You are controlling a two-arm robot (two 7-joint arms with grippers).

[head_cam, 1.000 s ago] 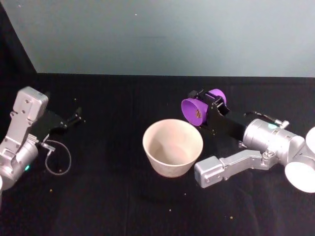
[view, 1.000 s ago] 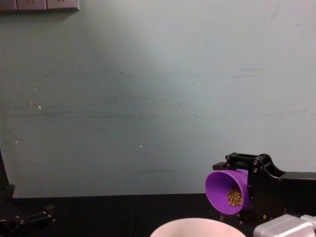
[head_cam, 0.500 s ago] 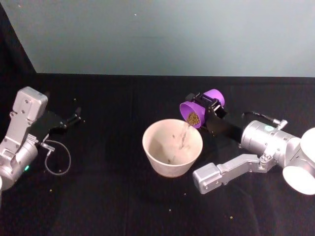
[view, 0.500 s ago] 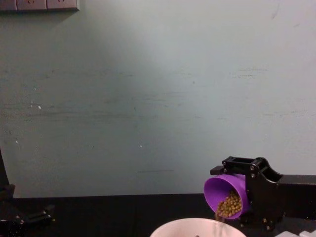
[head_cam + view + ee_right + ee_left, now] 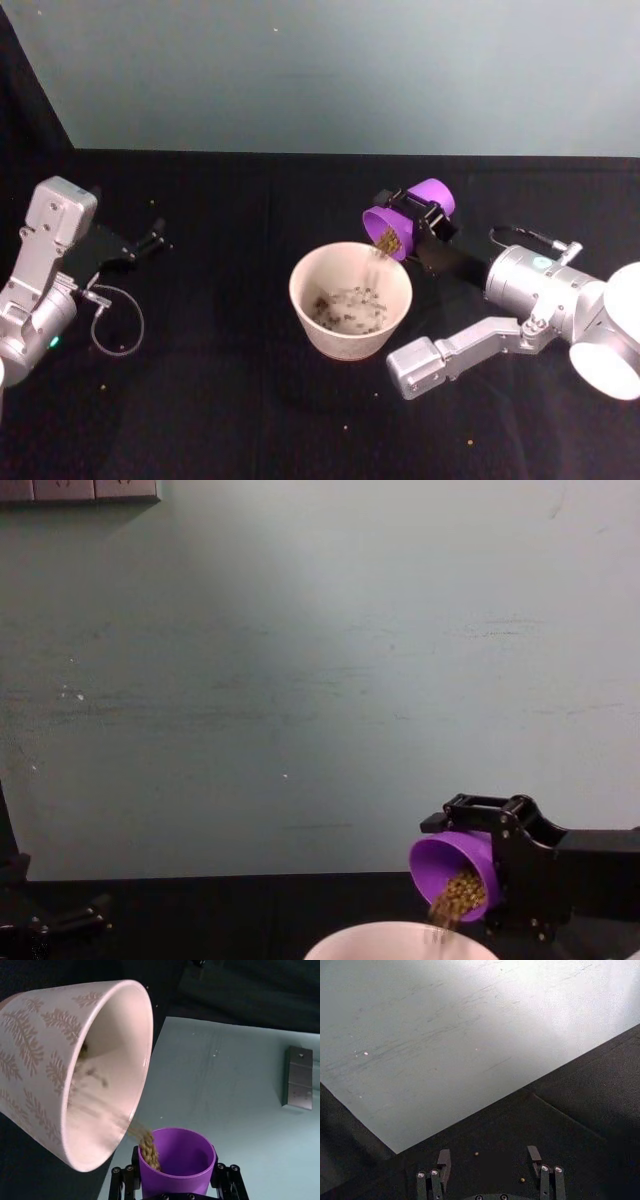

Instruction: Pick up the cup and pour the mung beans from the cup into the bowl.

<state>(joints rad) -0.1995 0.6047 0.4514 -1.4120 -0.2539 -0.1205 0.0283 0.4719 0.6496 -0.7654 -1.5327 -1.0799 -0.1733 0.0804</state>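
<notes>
**A:** Right side, what's working?

**B:** The right gripper (image 5: 408,210) reaches in from the right, fingers clamped on the cup (image 5: 433,193). The cup is held off the table (image 5: 230,400), tipped steeply, with its mouth just above the far right rim of the bowl (image 5: 340,342). The mung beans (image 5: 387,240) stream from the lip into the bowl, and a layer covers its bottom.

**A:** Room to move?

**B:** The bowl stands mid-table, with open black surface to its left and front. The left gripper (image 5: 158,236) is low on the left, well apart from the bowl, fingers spread on nothing.

**A:** Surface, room?

**B:** Matt black table, a few stray beans (image 5: 467,441) towards the front. Its far edge meets a pale teal wall (image 5: 350,70). A wall plate (image 5: 80,489) shows at the chest view's upper left.
</notes>
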